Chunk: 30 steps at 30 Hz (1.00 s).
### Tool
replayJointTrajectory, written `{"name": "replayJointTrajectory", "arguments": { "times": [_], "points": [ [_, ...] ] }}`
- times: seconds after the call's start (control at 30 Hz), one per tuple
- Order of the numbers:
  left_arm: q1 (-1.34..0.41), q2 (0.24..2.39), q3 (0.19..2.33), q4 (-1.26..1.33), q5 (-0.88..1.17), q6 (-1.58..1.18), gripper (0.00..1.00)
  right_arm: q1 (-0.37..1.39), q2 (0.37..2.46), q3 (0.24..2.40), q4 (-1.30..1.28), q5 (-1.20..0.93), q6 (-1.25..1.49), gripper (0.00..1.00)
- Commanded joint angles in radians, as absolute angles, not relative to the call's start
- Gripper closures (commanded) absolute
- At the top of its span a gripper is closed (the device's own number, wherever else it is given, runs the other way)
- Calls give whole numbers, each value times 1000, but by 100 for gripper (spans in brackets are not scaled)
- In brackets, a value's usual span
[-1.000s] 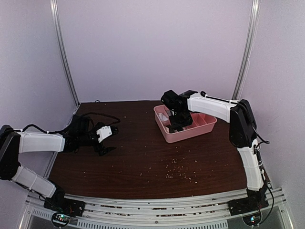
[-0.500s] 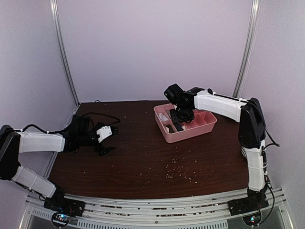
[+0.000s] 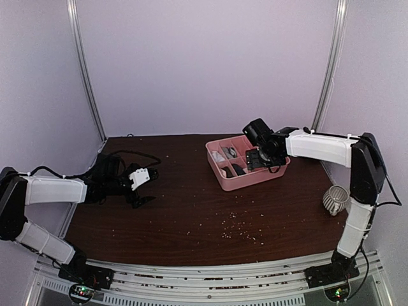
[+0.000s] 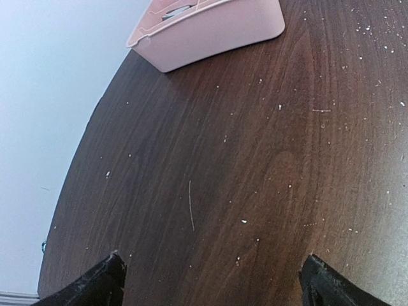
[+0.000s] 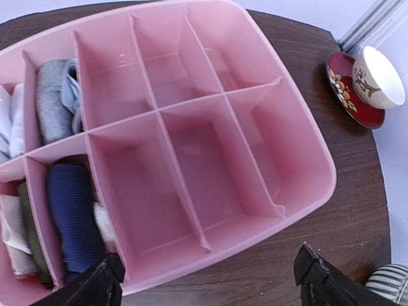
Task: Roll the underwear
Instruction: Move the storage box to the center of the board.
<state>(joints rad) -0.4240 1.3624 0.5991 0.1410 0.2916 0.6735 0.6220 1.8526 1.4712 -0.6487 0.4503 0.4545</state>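
Right gripper [image 5: 207,282] sits above the pink tray [image 5: 299,191] with its fingers spread wide and nothing in them. Left gripper [image 4: 213,280] is likewise wide and empty, low over the table [image 4: 255,159] at the left of the top view. Two pairs of underwear, both in the tray's left-hand compartments in the right wrist view: grey pair [image 5: 52,99] upper left, navy pair [image 5: 71,217] rolled at lower left with its cream band alongside, and more folded cloth at the frame's left edge. Six compartments empty; one cup [image 5: 377,75] on one red saucer [image 5: 338,86] upper right.
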Motion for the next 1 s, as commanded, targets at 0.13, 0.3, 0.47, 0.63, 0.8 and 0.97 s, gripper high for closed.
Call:
{"name": "replayJointTrajectory", "arguments": {
  "times": [0.13,0.3,0.47,0.63,0.8,0.97],
  "points": [
    [-417,1339,599,182,290,661,2,513,1687,1204,-333,413,513,0],
    [-415,1326,583,246,249,615,2,505,1659,1141,-242,400,520,0],
    [-403,1308,567,309,191,561,2,431,1683,1161,-237,385,530,0],
    [-396,1316,566,320,184,558,2,349,1732,1176,-215,262,535,0],
    [-394,1331,569,328,177,555,2,336,1810,1224,-196,198,539,0],
    [-394,1322,565,331,175,557,2,333,1872,1256,-198,150,554,0]
  ]
}}
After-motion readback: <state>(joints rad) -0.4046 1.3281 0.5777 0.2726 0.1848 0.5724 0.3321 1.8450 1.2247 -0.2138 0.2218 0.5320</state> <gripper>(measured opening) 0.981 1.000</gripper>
